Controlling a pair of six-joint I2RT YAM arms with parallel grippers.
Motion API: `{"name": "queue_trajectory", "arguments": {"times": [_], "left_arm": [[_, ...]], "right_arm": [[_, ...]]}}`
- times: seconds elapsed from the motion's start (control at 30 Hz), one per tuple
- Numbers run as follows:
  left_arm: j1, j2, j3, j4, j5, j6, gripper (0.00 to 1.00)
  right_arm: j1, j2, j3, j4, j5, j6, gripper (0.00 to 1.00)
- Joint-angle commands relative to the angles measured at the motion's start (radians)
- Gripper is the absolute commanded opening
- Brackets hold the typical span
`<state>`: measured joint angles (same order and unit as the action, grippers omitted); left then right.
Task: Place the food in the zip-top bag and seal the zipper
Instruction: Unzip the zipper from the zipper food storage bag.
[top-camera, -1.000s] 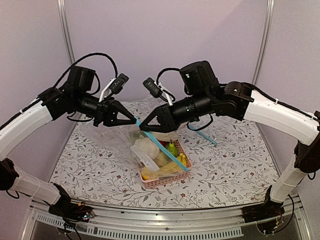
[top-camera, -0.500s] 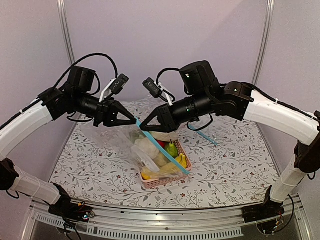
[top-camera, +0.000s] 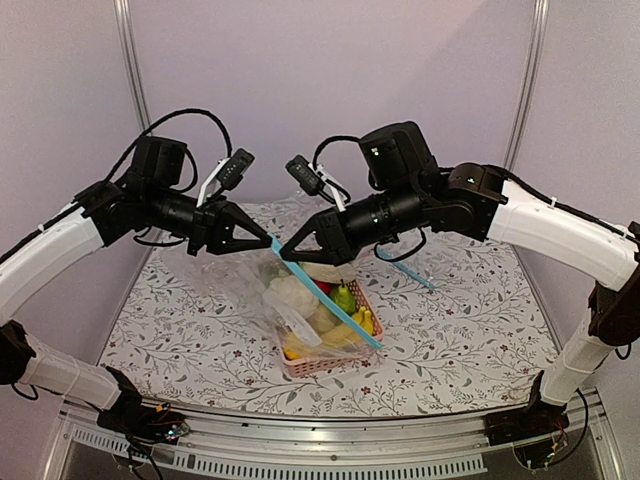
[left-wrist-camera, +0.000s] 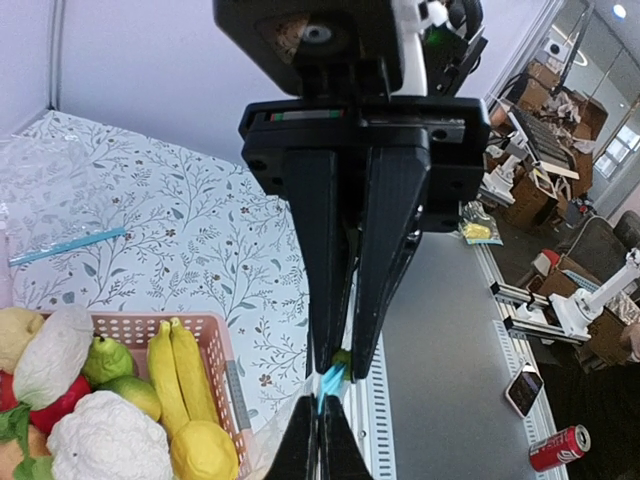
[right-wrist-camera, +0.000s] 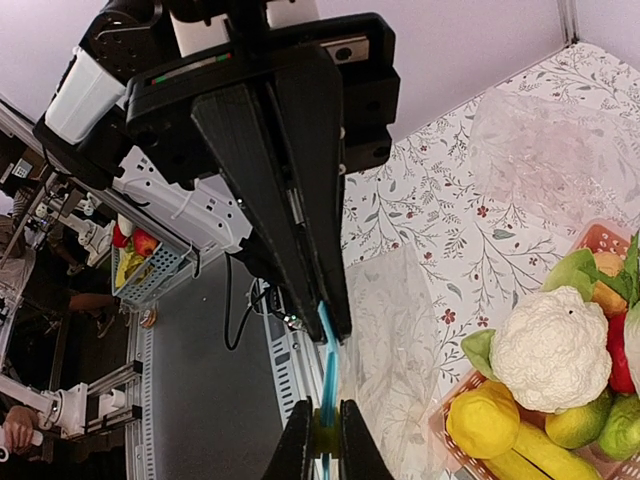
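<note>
**Student:** What does the overhead view show of the 2 arms?

**Tutor:** The left gripper (top-camera: 266, 239) and the right gripper (top-camera: 284, 256) meet almost tip to tip above the surface (top-camera: 470, 320). They meet at the upper end of the zipper (top-camera: 326, 292). From there the light-blue strip slopes down toward the near right, crossing above the pink basket (top-camera: 335, 365).

**Student:** How do the jaws stand?

**Tutor:** Left: clenched on the zipper's end. Its wrist view shows both jaws pressed together, with the blue strip emerging from between them. Right: clamped on the same strip, just beside the left pair. Its wrist view shows the strip running between jaws that leave almost no gap.

**Student:** Where is the zip-top bag?

**Tutor:** The zip-top bag (top-camera: 250, 285) hangs as clear film below the zipper. It is lifted off the surface at the held end, and its lower part drapes over the near-left side of the basket.

**Student:** What lies in the basket?

**Tutor:** In the left wrist view, the lemon (left-wrist-camera: 205, 450), the round green fruit (left-wrist-camera: 135, 395) and the white oblong piece (left-wrist-camera: 50, 355) sit within the basket's walls. The cauliflower (left-wrist-camera: 105, 440) and the bananas (left-wrist-camera: 180, 375) lie beside them. Whether the bag's film encloses any of these cannot be told.

**Student:** Is there anything else on the surface?

**Tutor:** 2 items: a clear bag lying flat to the left of the basket, and another clear bag (top-camera: 405, 268) with its own blue strip. The latter lies flat behind and to the right of the basket, apart from both grippers.
</note>
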<state>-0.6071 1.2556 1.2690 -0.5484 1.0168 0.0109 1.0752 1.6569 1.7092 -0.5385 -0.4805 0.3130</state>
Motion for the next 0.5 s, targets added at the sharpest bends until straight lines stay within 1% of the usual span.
{"name": "queue_trajectory", "arguments": {"times": [0.0,0.13,0.3,0.47], "left_arm": [[0.028,-0.026,-0.022,0.047,-0.027,-0.007,0.00],[0.043,-0.031,-0.036,0.067,-0.037,-0.024,0.00],[0.075,-0.040,-0.069,0.128,-0.054,-0.056,0.00],[0.116,-0.054,-0.105,0.175,-0.063,-0.081,0.00]], "right_arm": [[0.008,0.004,0.003,-0.020,-0.001,-0.008,0.04],[0.008,0.001,-0.008,-0.021,0.007,-0.009,0.03],[0.007,-0.010,-0.040,-0.022,0.069,-0.021,0.03],[0.007,0.001,-0.029,-0.055,0.084,-0.035,0.03]]}}
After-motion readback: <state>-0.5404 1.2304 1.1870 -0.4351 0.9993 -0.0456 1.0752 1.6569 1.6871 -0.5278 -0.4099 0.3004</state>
